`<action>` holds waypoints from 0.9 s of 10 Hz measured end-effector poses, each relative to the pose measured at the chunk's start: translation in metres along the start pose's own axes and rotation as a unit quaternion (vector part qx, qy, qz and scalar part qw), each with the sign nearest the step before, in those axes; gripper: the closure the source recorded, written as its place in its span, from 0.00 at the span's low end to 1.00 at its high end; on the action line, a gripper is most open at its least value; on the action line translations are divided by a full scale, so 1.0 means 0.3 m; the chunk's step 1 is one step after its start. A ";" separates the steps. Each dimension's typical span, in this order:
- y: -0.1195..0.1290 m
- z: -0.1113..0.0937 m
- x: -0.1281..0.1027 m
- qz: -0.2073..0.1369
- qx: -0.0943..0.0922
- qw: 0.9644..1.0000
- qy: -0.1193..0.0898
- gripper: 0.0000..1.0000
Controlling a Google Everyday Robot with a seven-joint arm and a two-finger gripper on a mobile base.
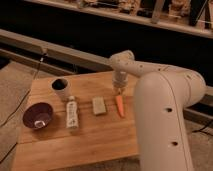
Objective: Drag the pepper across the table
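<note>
You have the pepper [119,106] lying on the right part of the table [75,145], pointed end toward the near edge. Bare wood runs from that tip down to the near edge. The pincer [119,90] stands directly over the pepper's far end, closed; you cannot tell whether it clamps the pepper or only presses on it. The white arm [165,110] hides the table's right edge and near right corner. Just left of the pepper lies a pale block [99,105], then a white tube [72,114], a cup [60,88] behind that, and a dark bowl [38,115] near the left edge.
</note>
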 end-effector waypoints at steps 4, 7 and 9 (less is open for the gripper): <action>-0.072 -0.028 0.015 0.020 0.029 0.999 0.000 1.00; -0.127 -0.039 0.038 0.034 0.053 0.998 0.006 1.00; -0.165 -0.041 0.056 0.045 0.065 0.997 0.011 1.00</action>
